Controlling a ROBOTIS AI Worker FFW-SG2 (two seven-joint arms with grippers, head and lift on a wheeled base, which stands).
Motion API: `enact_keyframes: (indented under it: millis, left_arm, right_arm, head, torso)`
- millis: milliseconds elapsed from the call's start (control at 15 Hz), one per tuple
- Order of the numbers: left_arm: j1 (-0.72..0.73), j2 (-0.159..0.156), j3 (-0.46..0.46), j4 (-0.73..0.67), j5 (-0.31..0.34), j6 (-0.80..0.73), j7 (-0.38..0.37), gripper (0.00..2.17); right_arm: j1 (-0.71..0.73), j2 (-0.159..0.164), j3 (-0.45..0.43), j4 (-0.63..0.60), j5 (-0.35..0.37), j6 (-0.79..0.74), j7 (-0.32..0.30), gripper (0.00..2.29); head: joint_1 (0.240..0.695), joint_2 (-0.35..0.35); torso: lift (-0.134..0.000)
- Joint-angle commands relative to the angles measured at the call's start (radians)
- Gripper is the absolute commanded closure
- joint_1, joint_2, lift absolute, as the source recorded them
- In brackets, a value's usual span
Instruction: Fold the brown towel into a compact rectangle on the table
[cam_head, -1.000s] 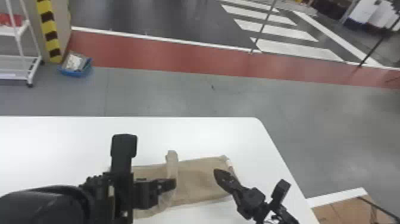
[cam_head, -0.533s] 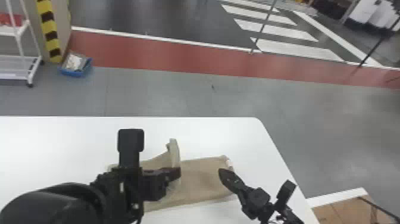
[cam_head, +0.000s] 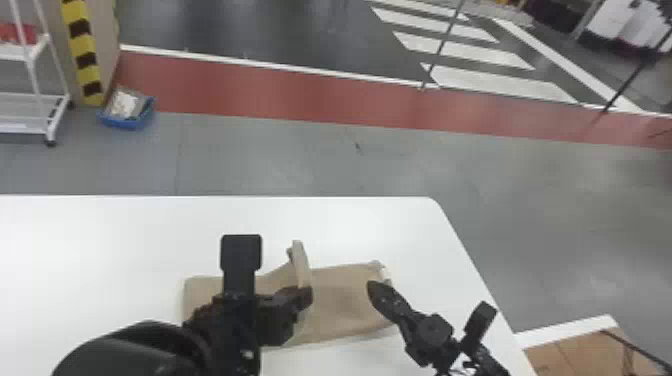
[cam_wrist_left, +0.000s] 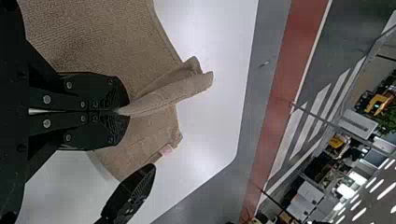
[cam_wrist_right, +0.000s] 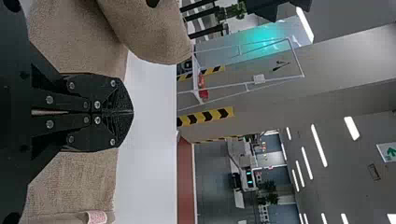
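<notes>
Black left gripper (cam_wrist_left: 126, 112) clamped on a raised fold of towel (cam_head: 345, 300); right gripper (cam_wrist_right: 130, 112) fingers together, near towel's right end. Folding looks partway: strip shape formed, raised fold needs laying over, then flattening. Towel extends to both sides of left gripper, mostly resting on table (cam_head: 350, 225).

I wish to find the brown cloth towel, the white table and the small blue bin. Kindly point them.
Brown cloth towel (cam_head: 344, 306): head view, flat right part.
White table (cam_head: 100, 240): head view, bare top.
Small blue bin (cam_head: 122, 121): head view, front wall.
</notes>
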Motion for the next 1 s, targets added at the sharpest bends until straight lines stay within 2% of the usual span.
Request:
enact_keyframes:
  millis: [0,267,333,400,467,733,800,933]
  left_arm:
    - [-0.008,-0.003,-0.015,0.046,-0.001,-0.083,0.007,1.79]
    - [-0.02,-0.003,-0.038,0.074,-0.002,-0.096,0.001,1.77]
    - [-0.039,-0.003,-0.045,0.098,-0.001,-0.089,-0.01,1.33]
    - [-0.048,-0.003,-0.057,0.117,-0.001,-0.074,-0.03,0.36]
    - [-0.052,-0.003,-0.061,0.121,0.001,-0.059,-0.047,0.0]
    - [-0.057,-0.003,-0.059,0.115,0.009,0.0,-0.116,0.03]
    - [-0.054,-0.003,-0.053,0.103,0.013,0.021,-0.116,0.03]
    - [-0.031,-0.003,-0.01,0.048,0.01,0.089,-0.121,0.03]
  right_arm:
    - [-0.003,0.001,0.002,0.006,0.0,-0.006,0.001,1.29]
    - [-0.026,-0.003,0.002,0.04,0.0,-0.034,0.001,1.29]
    - [-0.029,-0.002,0.001,0.04,-0.005,-0.031,0.0,1.29]
    - [-0.031,-0.003,-0.001,0.038,-0.02,-0.025,0.0,1.25]
    - [-0.031,-0.003,-0.001,0.038,-0.029,-0.021,0.0,1.14]
    - [-0.031,0.003,0.001,0.001,-0.037,0.055,-0.016,0.12]
    - [-0.018,0.007,-0.003,-0.036,-0.038,0.086,-0.022,0.03]
    - [0.023,0.026,-0.004,-0.137,-0.066,0.16,-0.049,0.03]
  head:
    - [0.695,-0.35]
    - [0.695,-0.35]
    - [0.695,-0.35]
    - [0.695,-0.35]
    - [0.695,-0.35]
    - [0.695,-0.35]
    - [0.695,-0.35]
    - [0.695,-0.35]
  torso:
    - [0.0]
    - [0.0]
    - [0.0]
    - [0.0]
    - [0.0]
    - [0.0]
    - [0.0]
    - [0.0]
